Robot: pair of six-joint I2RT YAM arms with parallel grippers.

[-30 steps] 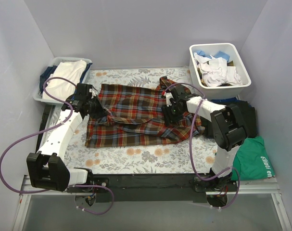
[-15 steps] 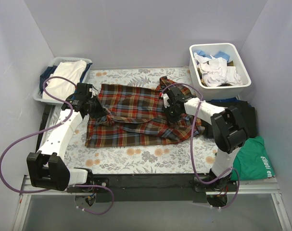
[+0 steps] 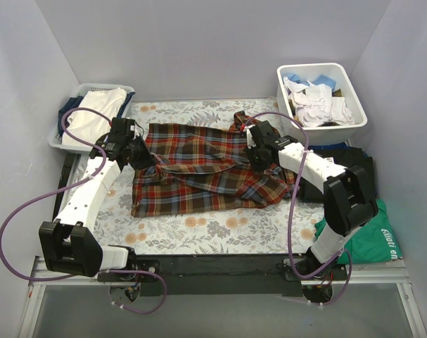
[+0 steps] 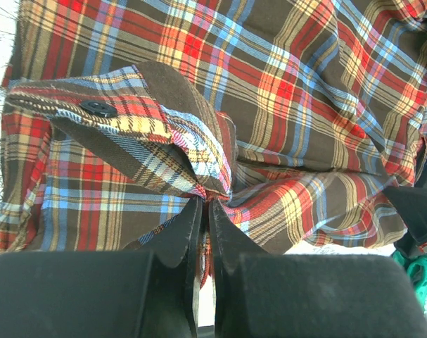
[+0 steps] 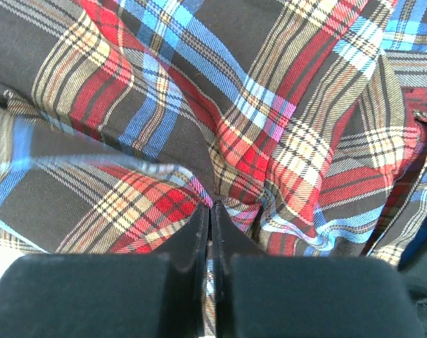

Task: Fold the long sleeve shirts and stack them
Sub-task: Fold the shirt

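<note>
The left gripper (image 4: 205,201) is shown clenched on a pinch of plaid cloth, which is gathered into folds at its tips. In the left wrist view a buttoned cuff (image 4: 98,108) is seen just beyond the tips, toward 10 o'clock. The right gripper (image 5: 210,205) is likewise closed tight on a ridge of the same cloth, which is puckered around its tips.

From above, the shirt (image 3: 199,169) is seen spread across the middle of the table (image 3: 199,229), rumpled and not yet folded. It is held by the left gripper at its 9 o'clock edge and by the right gripper near its 3 o'clock side, so it is spanned between the two arms.

The shirt is judged to be soft, light and limp. It can be expected to sag and drag on the table rather than slip from a grip. It is best taken at hems, seams or cuffs, with both layers pinched and both sides raised evenly.

Farther out, black garments (image 3: 354,158) are seen at 3 o'clock beside the right arm. A green garment (image 3: 371,236) lies at 4 o'clock, a white bin (image 3: 354,127) of pale cloth at 1 o'clock, and a basket (image 3: 62,141) at 10 o'clock.
</note>
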